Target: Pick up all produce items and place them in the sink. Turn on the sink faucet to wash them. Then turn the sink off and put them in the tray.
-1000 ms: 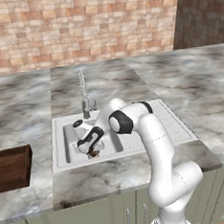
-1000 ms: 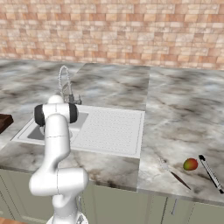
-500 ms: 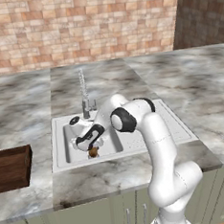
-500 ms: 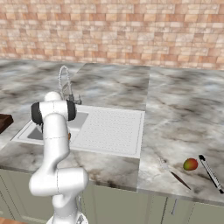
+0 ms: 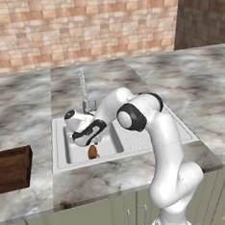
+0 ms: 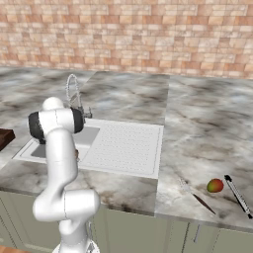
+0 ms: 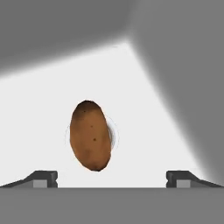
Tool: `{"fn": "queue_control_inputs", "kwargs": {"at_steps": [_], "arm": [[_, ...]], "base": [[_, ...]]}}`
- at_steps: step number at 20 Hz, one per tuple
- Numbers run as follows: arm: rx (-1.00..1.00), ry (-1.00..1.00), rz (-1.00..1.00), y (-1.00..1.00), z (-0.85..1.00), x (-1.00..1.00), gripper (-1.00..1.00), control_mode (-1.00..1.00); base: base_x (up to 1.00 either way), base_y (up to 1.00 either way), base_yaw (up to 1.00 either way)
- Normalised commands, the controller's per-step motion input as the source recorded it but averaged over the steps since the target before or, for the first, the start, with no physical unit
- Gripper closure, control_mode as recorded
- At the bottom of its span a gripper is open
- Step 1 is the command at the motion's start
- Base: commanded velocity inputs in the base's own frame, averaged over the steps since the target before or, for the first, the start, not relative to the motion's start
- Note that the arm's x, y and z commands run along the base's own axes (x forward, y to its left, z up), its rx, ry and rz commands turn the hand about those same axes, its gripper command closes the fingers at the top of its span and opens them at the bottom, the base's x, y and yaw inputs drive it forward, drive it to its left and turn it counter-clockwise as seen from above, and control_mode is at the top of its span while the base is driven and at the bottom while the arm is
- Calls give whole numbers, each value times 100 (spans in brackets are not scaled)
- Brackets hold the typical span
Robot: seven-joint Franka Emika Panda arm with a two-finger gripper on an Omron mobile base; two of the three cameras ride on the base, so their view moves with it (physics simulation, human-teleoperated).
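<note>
Where basin dips, potato (image 7: 90, 135) lies lengthwise.

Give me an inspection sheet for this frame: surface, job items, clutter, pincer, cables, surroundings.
Surface: grey marble counter with white sink set in.
Job items: brown potato lies in the basin over the drain; red-and-green fruit sits on the counter far right; faucet shows no water; wooden tray left of the sink.
Clutter: two slim utensils beside the fruit.
Pincer: pincer open above the potato, fingertips clear of it.
Cables: nothing seen.
Surroundings: brick wall, cabinet doors below.
</note>
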Motion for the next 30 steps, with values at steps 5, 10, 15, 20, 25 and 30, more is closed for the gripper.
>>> {"fn": "queue_control_inputs", "kwargs": {"at_steps": [5,10,15,20,25,30], "arm": [[0,-1,-10,9,61,-55,-100,-100],[0,0,-10,-6,34,-65,-100,-100],[0,0,-9,-37,23,-54,-100,-100],[0,0,-4,-60,13,-27,-100,-100],[1,2,0,-66,17,-7,-100,-100],[0,1,0,-72,21,0,-100,-100]], "base": [[0,0,0],[0,0,0],[0,0,0],[0,0,0],[0,0,0],[0,0,0]]}}
